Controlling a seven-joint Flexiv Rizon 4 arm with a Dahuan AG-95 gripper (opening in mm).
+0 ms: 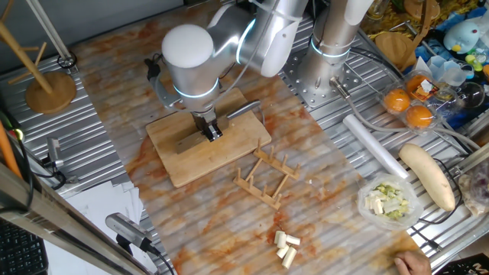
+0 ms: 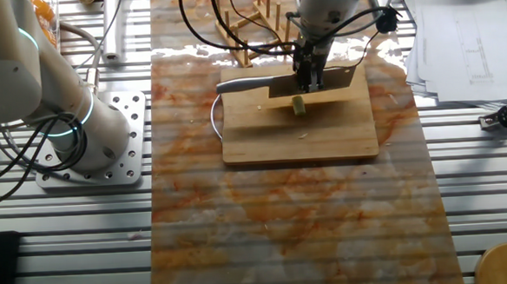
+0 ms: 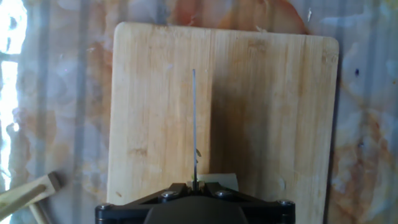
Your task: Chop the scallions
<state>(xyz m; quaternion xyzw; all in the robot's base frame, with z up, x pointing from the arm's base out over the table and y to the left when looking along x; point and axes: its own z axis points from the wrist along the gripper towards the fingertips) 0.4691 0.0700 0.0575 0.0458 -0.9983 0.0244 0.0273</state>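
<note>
A pale green scallion stub [image 2: 299, 106] lies on the wooden cutting board [image 2: 305, 139]. In the hand view the scallion [image 3: 221, 180] shows just beyond the fingers, right of the blade. My gripper [image 2: 308, 80] is shut on the spine of a knife [image 2: 277, 87] and holds the blade edge-down over the stub. The blade appears as a thin vertical line [image 3: 194, 118] across the board [image 3: 149, 106] in the hand view. In one fixed view the gripper [image 1: 210, 130] and the knife [image 1: 192, 140] hide the scallion. I cannot tell whether the blade touches the stub.
A wooden rack [image 1: 267, 176] stands next to the board. Cut white pieces [image 1: 286, 246] lie near the front. A bowl of chopped pieces [image 1: 390, 200], a long cream root vegetable [image 1: 428, 176] and oranges [image 1: 409, 107] sit at the right. A second arm's base [image 2: 88, 133] stands beside the mat.
</note>
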